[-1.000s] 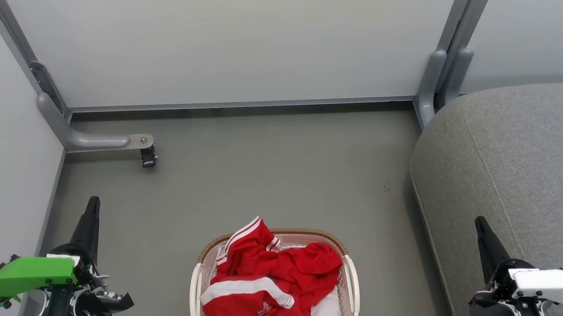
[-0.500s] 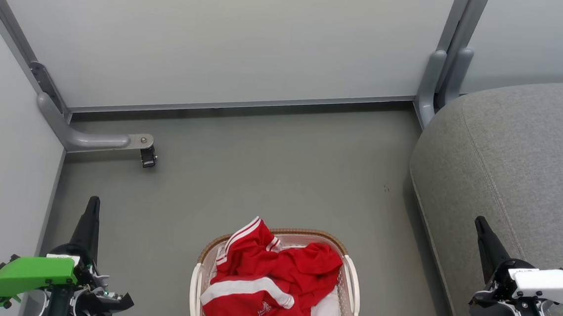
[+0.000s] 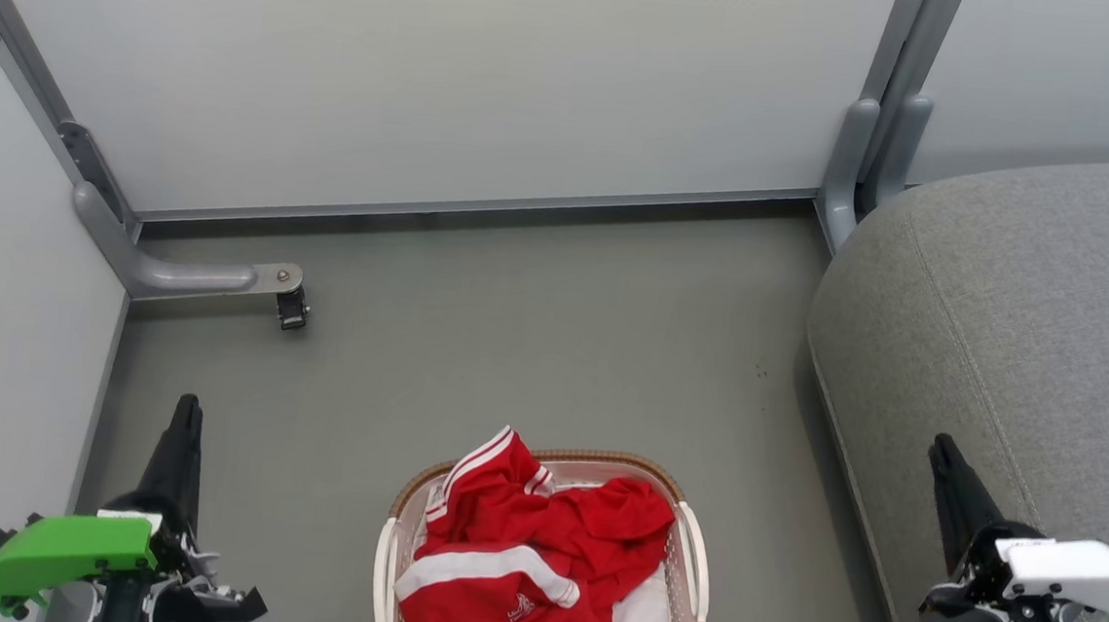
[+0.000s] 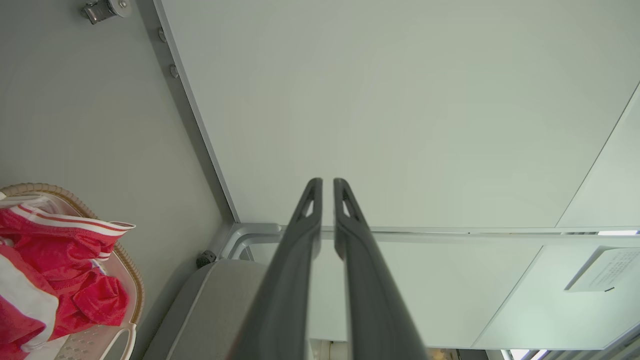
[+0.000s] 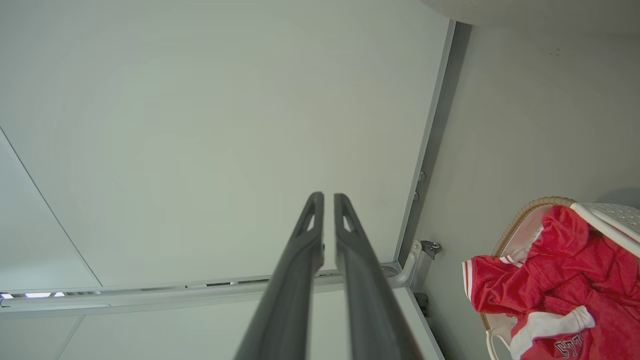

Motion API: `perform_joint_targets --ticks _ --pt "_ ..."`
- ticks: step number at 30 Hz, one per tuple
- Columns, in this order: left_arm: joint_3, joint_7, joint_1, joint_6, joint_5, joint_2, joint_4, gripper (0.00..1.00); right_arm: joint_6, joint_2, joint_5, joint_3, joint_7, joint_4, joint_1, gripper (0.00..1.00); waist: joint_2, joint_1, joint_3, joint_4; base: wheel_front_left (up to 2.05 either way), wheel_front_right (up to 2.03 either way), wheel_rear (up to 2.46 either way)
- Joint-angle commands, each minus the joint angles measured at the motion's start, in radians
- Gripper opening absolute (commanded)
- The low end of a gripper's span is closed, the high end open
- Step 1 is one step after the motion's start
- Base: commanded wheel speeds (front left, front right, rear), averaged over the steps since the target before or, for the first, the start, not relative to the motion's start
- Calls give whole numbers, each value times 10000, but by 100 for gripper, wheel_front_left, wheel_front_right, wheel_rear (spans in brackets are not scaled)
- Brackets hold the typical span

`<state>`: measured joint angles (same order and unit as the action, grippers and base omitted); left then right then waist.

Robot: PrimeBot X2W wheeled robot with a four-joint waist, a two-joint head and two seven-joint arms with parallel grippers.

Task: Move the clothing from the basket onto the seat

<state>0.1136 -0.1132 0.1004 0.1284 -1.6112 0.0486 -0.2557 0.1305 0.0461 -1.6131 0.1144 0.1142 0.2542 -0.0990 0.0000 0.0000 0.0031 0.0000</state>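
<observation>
Head view: the basket (image 3: 691, 555) stands on the floor (image 3: 513, 347) at the bottom centre, and the clothing (image 3: 518, 552) is heaped in it, red with white stripes, rising above the rim at the far end. The seat (image 3: 1032, 315) lies to the right of the basket, apart from it, with nothing on the part in view. The left gripper (image 3: 187, 404) shows at the lower left and the right gripper (image 3: 940, 443) at the lower right, overlapping the seat's near edge; both point up the view, well apart from the basket. Left wrist view: the left gripper's two fingers (image 4: 305, 235) are parted by a narrow slit and hold nothing. They aim at a pale wall panel (image 4: 400, 100); the basket and clothing sit at the left edge. Right wrist view: the right gripper's fingers (image 5: 305, 240) show the same narrow slit and hold nothing. The clothing hangs over the basket rim at the right edge, with white lettering partly visible on one garment. Judgement: no garment has been moved, so the step in hand is the approach to the first pick. The next move calls for wider jaws, then one gripper lowered onto the raised fold, closed on fabric only and kept clear of the basket wall.
</observation>
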Motion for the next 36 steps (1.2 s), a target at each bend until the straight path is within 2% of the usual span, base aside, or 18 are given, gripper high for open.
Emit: perform_joint_targets --ticks 1,12,21,29,36 --pt "-9 5 -54 -8 2 -11 -66 100 0 -23 2 -15 -7 72 61 100 0 0 1 0 0 0 0" --pt "-494 471 -390 -13 239 -35 107 100 0 -57 239 -454 -474 81 308 100 0 0 4 -7 0 0 0" --pt "-767 886 -536 -7 844 -25 422 100 1 -40 850 -586 -890 15 375 100 0 0 8 -13 0 0 0" --pt "-951 1217 -597 -2 2054 -18 722 100 1 -28 2350 -586 -1221 -383 387 100 0 0 15 -15 0 0 0" --pt "-1075 1488 -674 -35 3569 -11 973 100 1 -18 4244 -675 -1493 -828 472 100 0 0 17 -8 0 0 0"
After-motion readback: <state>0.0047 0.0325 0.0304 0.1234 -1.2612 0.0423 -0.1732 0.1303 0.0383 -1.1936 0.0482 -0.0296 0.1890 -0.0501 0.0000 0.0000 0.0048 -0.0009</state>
